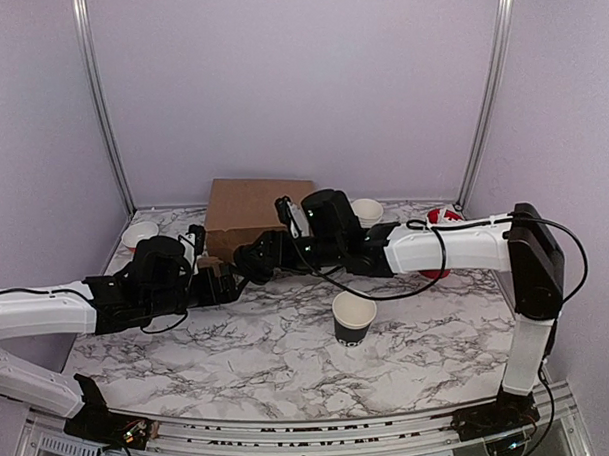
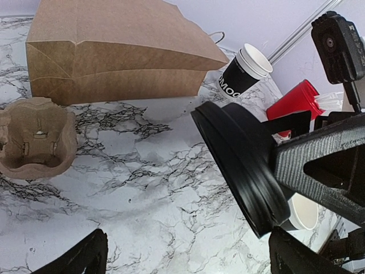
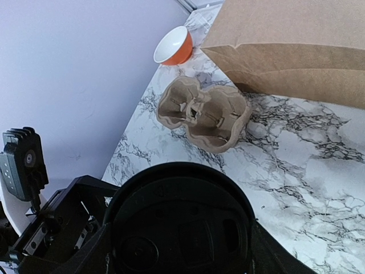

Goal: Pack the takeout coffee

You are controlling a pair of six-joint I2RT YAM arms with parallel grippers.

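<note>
Top external view blurs both pincers into one dark mass at frame centre, in front of the brown paper bag (image 1: 256, 203), so neither the jaws nor the lid can be made out there. The wrist views settle it. The right pincer (image 3: 181, 234) is clenched across the round black lid (image 2: 242, 171), which fills the lower part of the right wrist view and hides that pincer's own fingers almost entirely. The left pincer (image 2: 191, 261) is released: its two fingertips sit far apart at the bottom corners of the left wrist view, cut off by the frame edge, with the tilted lid hanging between and above them without touching.

The black cup (image 1: 353, 318) stands upright and uncovered on the marble worktop (image 1: 239, 360), at lower right of both pincers and apart from them; its print is too small to read.

A pulp cup carrier (image 3: 205, 114) lies just in front of the bag. The red cylinder (image 2: 293, 101) is partly hidden behind the right pincer, near a stack of cups (image 2: 245, 71).
</note>
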